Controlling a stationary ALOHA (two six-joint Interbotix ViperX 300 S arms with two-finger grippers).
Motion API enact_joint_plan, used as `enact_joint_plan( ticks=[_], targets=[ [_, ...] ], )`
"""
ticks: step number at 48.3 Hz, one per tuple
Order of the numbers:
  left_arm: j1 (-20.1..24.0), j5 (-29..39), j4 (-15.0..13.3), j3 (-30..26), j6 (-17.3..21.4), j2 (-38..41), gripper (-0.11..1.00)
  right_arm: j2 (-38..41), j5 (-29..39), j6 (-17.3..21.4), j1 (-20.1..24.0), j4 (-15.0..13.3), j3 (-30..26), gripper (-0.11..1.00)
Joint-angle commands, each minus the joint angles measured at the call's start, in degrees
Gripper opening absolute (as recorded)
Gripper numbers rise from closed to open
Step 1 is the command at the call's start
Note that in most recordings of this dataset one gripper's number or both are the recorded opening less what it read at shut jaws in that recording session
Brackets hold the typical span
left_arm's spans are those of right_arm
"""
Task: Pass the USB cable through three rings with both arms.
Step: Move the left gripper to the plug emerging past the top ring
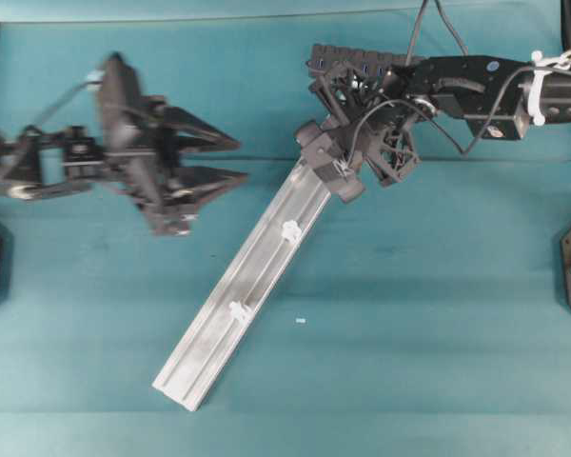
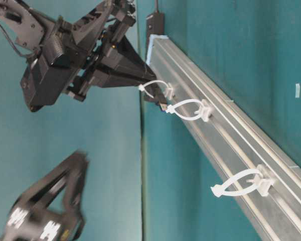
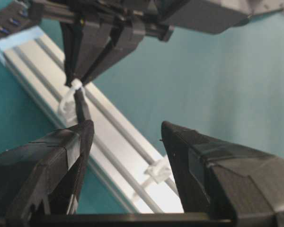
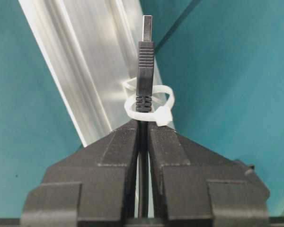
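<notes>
My right pincer (image 4: pixel 143 124) is clamped tight on the black USB cable (image 4: pixel 145 66), just behind the plug. The ribbed black plug with its silver metal tip sticks straight out past my fingertips and is already poking through the first white plastic ring (image 4: pixel 148 109), the one nearest the top end of the long silver aluminium rail (image 1: pixel 238 300). The second white ring (image 1: pixel 290 229) and third white ring (image 1: pixel 237 309) sit further down the rail, well apart, nothing through them. My left pincer (image 1: pixel 233 160) hangs wide open beside the rail, holding nothing.
</notes>
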Motion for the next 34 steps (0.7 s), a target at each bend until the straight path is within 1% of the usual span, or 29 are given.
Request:
enact_joint_plan(
  ticks=[1, 10, 19, 27, 34],
  targets=[
    [0.09, -0.70, 0.18, -3.08, 0.09, 7.47, 0.70, 0.09, -0.35, -0.44, 0.18, 0.09, -0.18, 0.08],
    [0.53, -0.70, 0.18, -6.59, -0.26, 12.74, 0.71, -0.09, -0.18, -0.35, 0.18, 0.18, 0.26, 0.08],
    [1.32, -0.53, 0.18, -10.28, -0.26, 16.96, 0.74, -0.35, -0.35, -0.35, 0.18, 0.53, 0.88, 0.08],
    [1.93, -0.35, 0.18, -12.92, -0.26, 20.04, 0.74, -0.35, -0.62, -0.35, 0.09, 2.11, 0.88, 0.08],
    [2.29, 0.09, 0.18, -13.45, -0.26, 21.53, 0.74, -0.44, -0.79, -0.35, 0.09, 3.16, 0.88, 0.08]
  ],
)
